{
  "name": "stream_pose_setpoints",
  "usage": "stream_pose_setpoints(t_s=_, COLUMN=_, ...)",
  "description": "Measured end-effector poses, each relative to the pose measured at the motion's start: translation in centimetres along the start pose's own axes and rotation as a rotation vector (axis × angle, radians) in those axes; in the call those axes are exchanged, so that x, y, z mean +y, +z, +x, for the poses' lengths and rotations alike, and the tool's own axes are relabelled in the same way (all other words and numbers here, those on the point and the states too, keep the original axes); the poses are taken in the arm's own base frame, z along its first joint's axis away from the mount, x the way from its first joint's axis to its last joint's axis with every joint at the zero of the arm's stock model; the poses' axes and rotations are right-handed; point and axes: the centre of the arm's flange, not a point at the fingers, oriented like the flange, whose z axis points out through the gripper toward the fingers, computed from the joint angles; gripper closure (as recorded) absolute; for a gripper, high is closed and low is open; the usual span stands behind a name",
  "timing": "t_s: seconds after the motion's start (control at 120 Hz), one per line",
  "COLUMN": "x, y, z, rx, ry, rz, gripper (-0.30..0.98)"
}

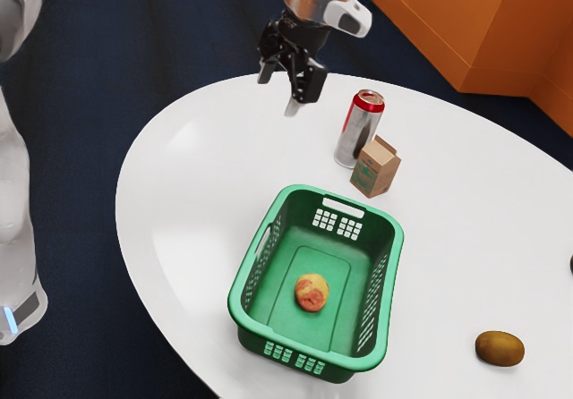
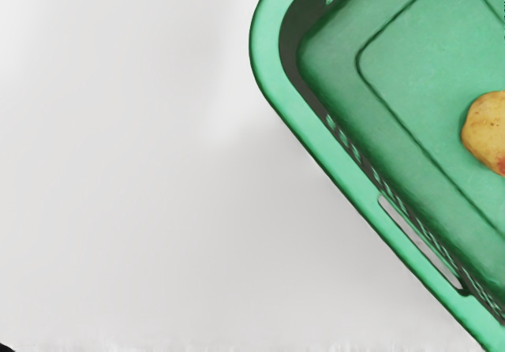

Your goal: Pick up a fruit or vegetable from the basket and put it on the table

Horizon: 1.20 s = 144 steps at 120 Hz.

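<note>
The black gripper hangs above the table's far edge in the exterior view, its two fingers spread apart with nothing between them. Nearer that view's lower edge, a green basket stands upright on the white table. On the basket's floor lies a round yellow-and-red fruit, away from the walls. The wrist view looks down on a corner and side rim of the basket, with part of the fruit inside. A brown oval fruit or vegetable rests on the table, outside the basket.
Behind the basket stand a silver-and-red can and a small brown carton, close together. An orange cabinet is beyond the table at the exterior view's upper right. A dark object is cut off at the right edge.
</note>
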Motion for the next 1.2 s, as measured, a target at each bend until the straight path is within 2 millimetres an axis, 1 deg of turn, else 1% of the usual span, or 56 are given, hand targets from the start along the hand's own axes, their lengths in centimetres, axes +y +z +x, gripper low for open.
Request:
stream_pose_setpoints(t_s=0.033, x=0.3, y=0.7, z=-0.3, rx=-0.008, ry=-0.039, rz=-0.011, gripper=0.0)
stream_pose_setpoints(t_s=0.075, x=0.4, y=1.0, z=-0.6, rx=-0.007, ry=-0.091, rz=-0.025, gripper=0.0)
stream_pose_setpoints(t_s=0.142, x=0.8, y=1.0, z=-0.7, rx=0.001, ry=-0.169, rz=-0.046, gripper=0.0)
stream_pose_setpoints(t_s=0.183, x=1.3, y=0.9, z=-1.0, rx=0.009, ry=-0.207, rz=-0.05, gripper=0.0)
stream_pose_setpoints(t_s=0.225, x=2.7, y=1.2, z=-1.2, rx=0.014, ry=-0.226, rz=-0.051, gripper=0.0)
stream_pose_setpoints(t_s=0.267, x=4.4, y=2.1, z=-0.9, rx=0.007, ry=-0.239, rz=-0.046, gripper=0.0)
stream_pose_setpoints(t_s=0.3, x=5.4, y=2.8, z=-0.4, rx=-0.001, ry=-0.255, rz=-0.042, gripper=0.0)
stream_pose_setpoints(t_s=0.408, x=7.0, y=4.6, z=1.0, rx=-0.014, ry=-0.324, rz=-0.044, gripper=0.0)
stream_pose_setpoints(t_s=0.533, x=10.4, y=7.1, z=1.6, rx=-0.02, ry=-0.355, rz=-0.052, gripper=0.0)
stream_pose_setpoints(t_s=0.625, x=12.0, y=8.8, z=2.3, rx=-0.02, ry=-0.384, rz=-0.058, gripper=0.0)
stream_pose_setpoints(t_s=0.725, x=12.9, y=10.3, z=2.9, rx=-0.011, ry=-0.422, rz=-0.069, gripper=0.0)
stream_pose_setpoints(t_s=0.892, x=13.1, y=12.4, z=3.8, rx=0.003, ry=-0.489, rz=-0.086, gripper=0.0)
stream_pose_setpoints(t_s=0.992, x=13.6, y=13.7, z=4.0, rx=0.01, ry=-0.512, rz=-0.093, gripper=0.0)
stream_pose_setpoints(t_s=1.108, x=15.2, y=14.8, z=3.8, rx=0.012, ry=-0.511, rz=-0.104, gripper=0.0)
stream_pose_setpoints(t_s=1.2, x=16.7, y=15.3, z=3.3, rx=0.016, ry=-0.501, rz=-0.114, gripper=0.0)
